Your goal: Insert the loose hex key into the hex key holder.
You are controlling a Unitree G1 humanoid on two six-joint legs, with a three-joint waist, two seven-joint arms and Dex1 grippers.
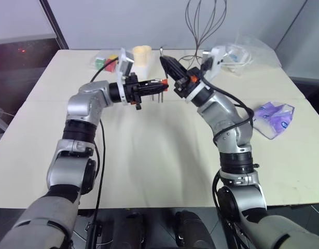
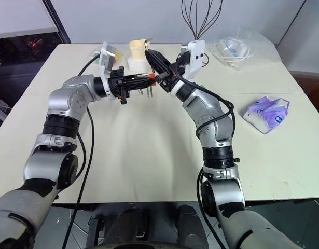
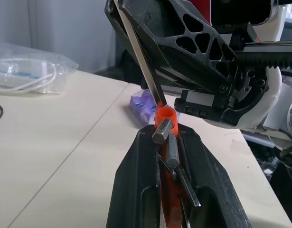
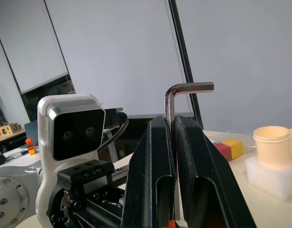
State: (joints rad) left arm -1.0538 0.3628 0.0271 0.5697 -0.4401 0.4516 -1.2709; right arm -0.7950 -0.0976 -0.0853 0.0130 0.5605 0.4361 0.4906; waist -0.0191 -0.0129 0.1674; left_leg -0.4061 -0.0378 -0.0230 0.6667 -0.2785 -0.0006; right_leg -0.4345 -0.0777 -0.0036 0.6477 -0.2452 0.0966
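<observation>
My left gripper [image 1: 158,85] points across the table and is shut on the red-orange hex key holder [image 3: 165,124]. Short dark keys [image 3: 172,150] stick out of the holder. My right gripper [image 1: 163,59] reaches in from the right, slanting up and to the left. It is shut on the loose hex key [image 4: 170,97], a thin grey L-shaped rod. The bend and short arm of the loose hex key poke out past the fingertips. Its long arm [image 3: 141,59] runs down along the right fingers to the holder's round orange end. Whether its tip is inside, I cannot tell.
At the back of the cream table [image 1: 149,155] stand a cream cup [image 1: 142,53] on white foam and coloured blocks [image 1: 105,61]. A clear bag with a cable [image 1: 242,52] lies at the back right, a purple packet [image 1: 276,118] at the right. Black wire loops [image 1: 206,21] rise behind.
</observation>
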